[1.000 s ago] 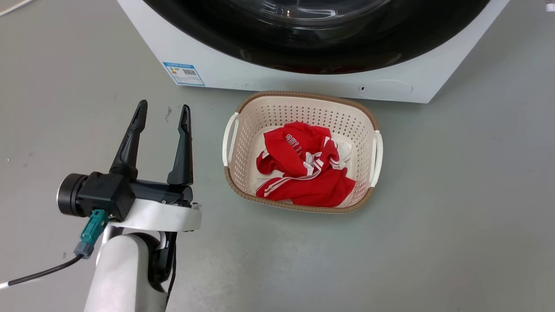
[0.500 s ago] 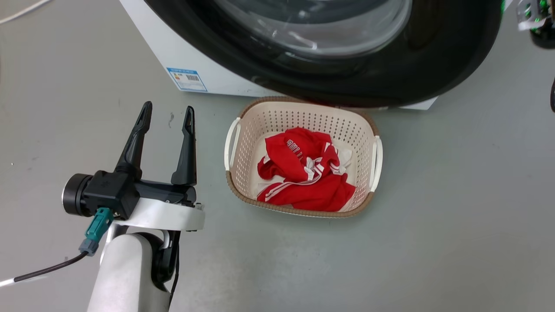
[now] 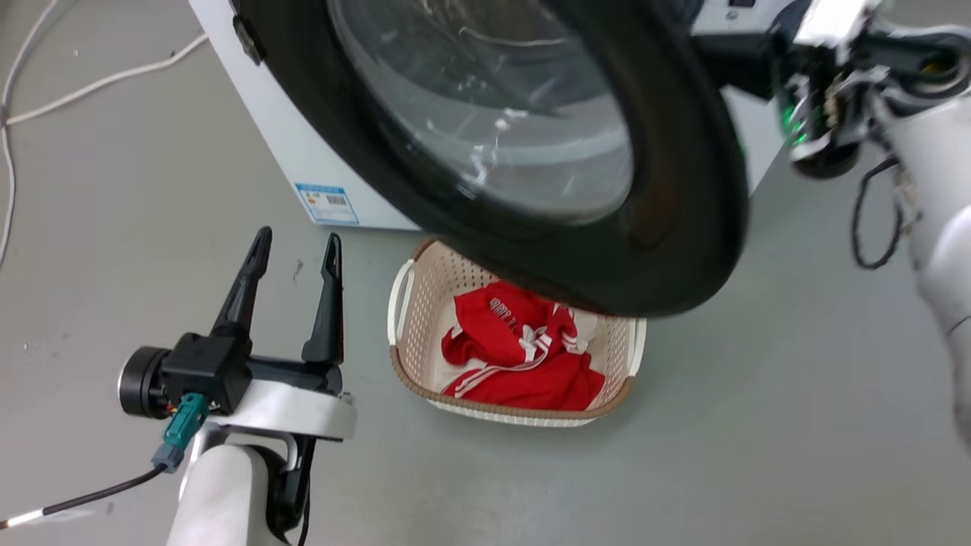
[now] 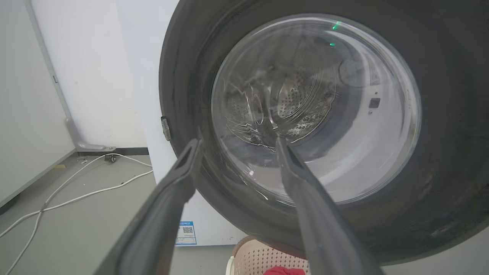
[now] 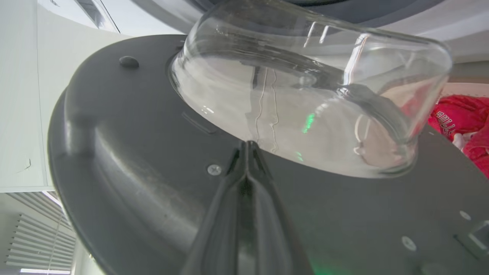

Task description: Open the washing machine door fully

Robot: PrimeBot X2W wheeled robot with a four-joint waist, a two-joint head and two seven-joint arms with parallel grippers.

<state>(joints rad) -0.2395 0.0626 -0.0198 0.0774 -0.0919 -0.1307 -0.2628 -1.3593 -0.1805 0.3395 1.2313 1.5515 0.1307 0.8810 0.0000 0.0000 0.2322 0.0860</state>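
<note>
Washing machine door [image 3: 683, 189]: stands part-open, its 3 o'clock edge out from the white machine body [image 3: 258, 121] and its 9 o'clock edge close against it. In the head view it takes the 12 to 1 o'clock region. Glossy black ring, clear glass bowl [image 3: 485, 114] at centre. Small metal fitting [image 3: 244, 34] on the rim at 10 o'clock.

In the left wrist view the door's [image 4: 450, 114] outer face is square-on, and the perforated steel drum [image 4: 294, 103] is visible through the glass.

In the right wrist view the door's [image 5: 133, 152] inner face is seen, with the bowl [image 5: 305, 95] bulging off it.

Right claw [image 5: 248, 147]: clenched, fingers pressed together with nothing seen between them. The tip is at the foot of the bowl, at its 6 o'clock in that view; contact cannot be judged. In the head view the right arm [image 3: 933, 152] enters at 2 o'clock, passing behind the door's edge.

Left claw [image 3: 296, 236]: released, fingers spread and empty. It sits at 8 o'clock in the head view, well apart from the door and pointing toward 12.

Laundry basket [image 3: 402, 303]: on the grey floor [image 3: 758, 417] at 6 o'clock of the door, its far rim under the door's lower edge. A red garment with white stripes [image 3: 523, 364] lies inside.

A blue-bordered label [image 3: 326, 203] is on the machine's lower corner. White cables [image 3: 76, 83] lie on the floor at 10 o'clock.
</note>
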